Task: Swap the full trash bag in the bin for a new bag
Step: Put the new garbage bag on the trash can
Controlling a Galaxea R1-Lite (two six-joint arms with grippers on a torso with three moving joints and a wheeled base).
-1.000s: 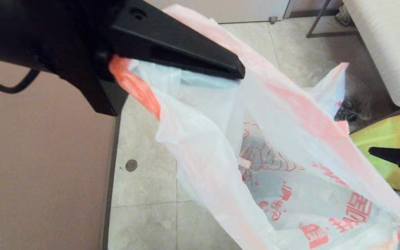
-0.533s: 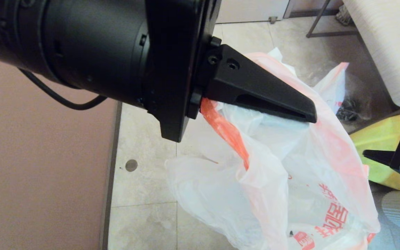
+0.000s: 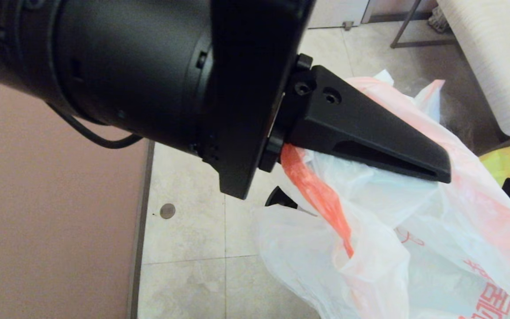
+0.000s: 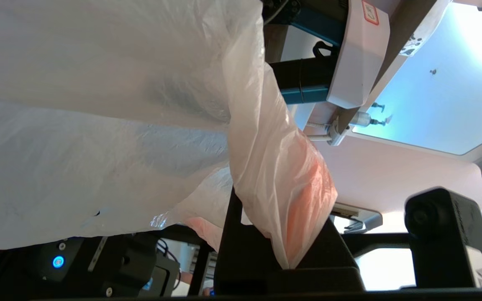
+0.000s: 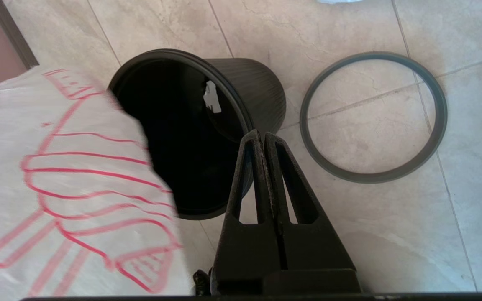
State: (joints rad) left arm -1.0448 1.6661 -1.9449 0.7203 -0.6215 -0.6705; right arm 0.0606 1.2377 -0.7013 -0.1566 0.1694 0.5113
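Tiled floor (image 5: 349,259) | left tool (image 3: 414,164) pinches new bag (image 3: 414,230) above bin (image 5: 191,133) | right tool (image 5: 262,138) closed, empty, over bin | grey ring (image 5: 373,117) beside bin

Left arm raised high, close under the head camera, wrist angled down and rightward; black left gripper (image 3: 432,170) fingers pinched tight on the pink-orange hem of the thin white translucent plastic bag (image 3: 396,248). Right arm low at far right; black right gripper (image 5: 262,140) points downward, fingers pressed together, holding nothing
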